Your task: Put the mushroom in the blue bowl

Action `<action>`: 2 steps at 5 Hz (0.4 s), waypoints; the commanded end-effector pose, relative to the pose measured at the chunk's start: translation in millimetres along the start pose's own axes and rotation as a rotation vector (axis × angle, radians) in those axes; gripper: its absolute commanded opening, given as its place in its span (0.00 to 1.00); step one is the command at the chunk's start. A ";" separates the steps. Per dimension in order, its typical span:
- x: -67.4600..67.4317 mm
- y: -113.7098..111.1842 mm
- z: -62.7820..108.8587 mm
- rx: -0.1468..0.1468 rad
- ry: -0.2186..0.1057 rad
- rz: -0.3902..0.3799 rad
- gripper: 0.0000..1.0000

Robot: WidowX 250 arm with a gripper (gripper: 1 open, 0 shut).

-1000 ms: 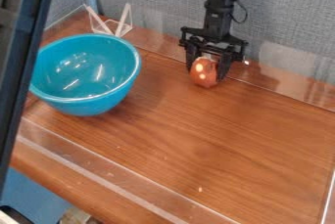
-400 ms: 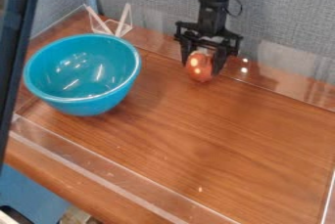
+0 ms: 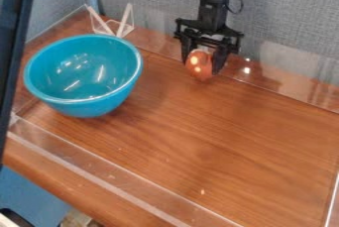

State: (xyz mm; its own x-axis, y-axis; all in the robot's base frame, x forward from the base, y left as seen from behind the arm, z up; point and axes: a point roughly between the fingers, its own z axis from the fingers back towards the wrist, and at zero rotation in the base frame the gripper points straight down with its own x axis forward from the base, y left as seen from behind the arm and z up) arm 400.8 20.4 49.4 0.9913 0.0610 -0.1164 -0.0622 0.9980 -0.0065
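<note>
The mushroom [image 3: 200, 64] is a small glossy orange-brown egg shape at the back of the wooden table, held between the black fingers of my gripper [image 3: 201, 60], which is shut on it. It hangs slightly above the tabletop. The arm rises straight up from there toward the top edge. The blue bowl [image 3: 82, 73] is a large turquoise plastic bowl sitting on the table at the left, well apart from the gripper, and nothing shows inside it.
A grey fabric wall [image 3: 291, 8] backs the table. White thin rods [image 3: 113, 21] stand behind the bowl. A dark vertical post [image 3: 16, 72] crosses the left foreground. A low transparent rim [image 3: 159, 186] edges the wooden table.
The gripper with the mushroom has risen a little and shifted slightly left toward the bowl. The bowl has stayed where it was.
</note>
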 end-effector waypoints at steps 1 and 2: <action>2.1 5.7 35.1 0.002 -0.093 0.008 0.00; -5.2 7.8 52.7 -0.012 -0.124 -0.002 0.00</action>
State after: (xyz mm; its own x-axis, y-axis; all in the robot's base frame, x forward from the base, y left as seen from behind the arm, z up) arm 397.0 23.4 65.0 0.9949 0.0481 -0.0885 -0.0500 0.9986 -0.0195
